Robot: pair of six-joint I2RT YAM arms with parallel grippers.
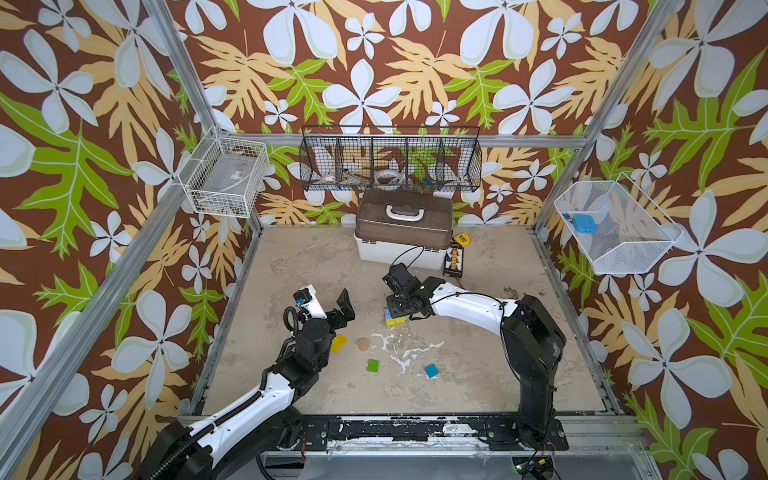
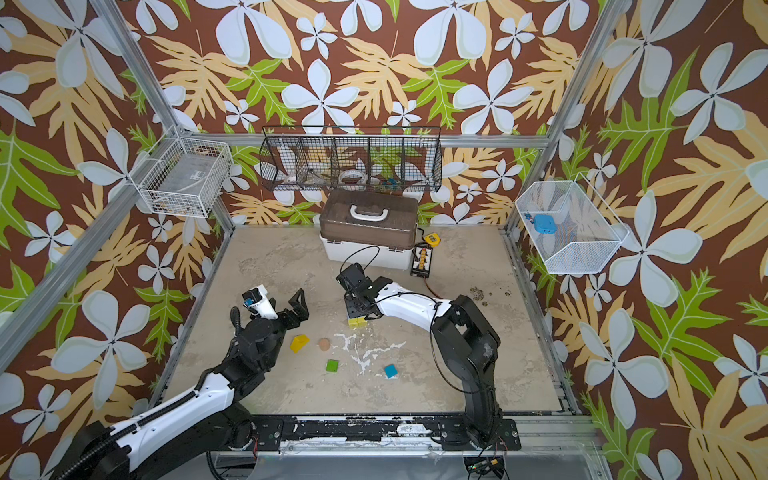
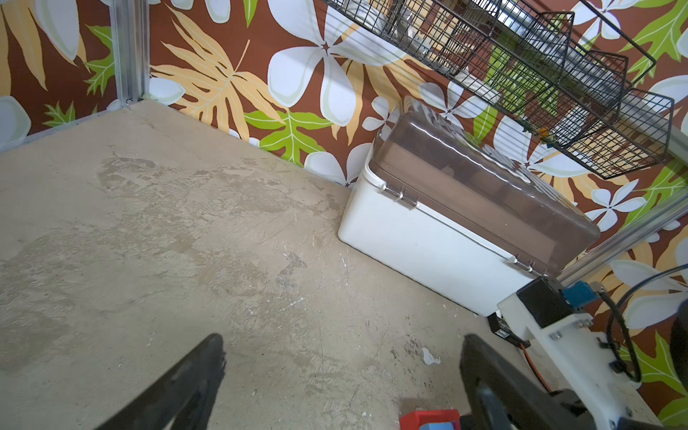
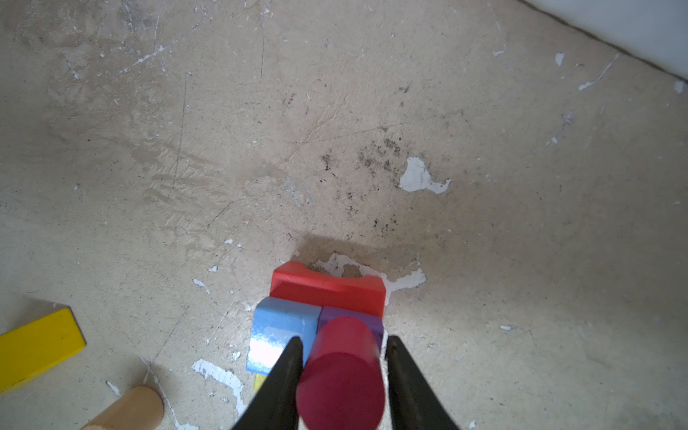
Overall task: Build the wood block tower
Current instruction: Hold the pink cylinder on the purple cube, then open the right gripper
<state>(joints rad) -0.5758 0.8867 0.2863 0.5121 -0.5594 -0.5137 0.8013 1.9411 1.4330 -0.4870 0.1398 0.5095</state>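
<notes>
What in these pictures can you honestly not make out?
- Pink cylinder, in the right gripper: the right wrist view cannot show whether it rests on the purple block beneath.
- Wood block tower: in both top views the gripper covers all but its yellow base.
- Black wire basket: contents too small behind mesh, top views.
- Red arch: cut off by the left wrist view's edge.

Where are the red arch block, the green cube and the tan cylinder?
red arch block (image 4: 327,292): right wrist view, middle of its red face.
green cube (image 1: 372,365): in a top view, middle of its top face.
tan cylinder (image 1: 363,343): in a top view, its round face.
</notes>
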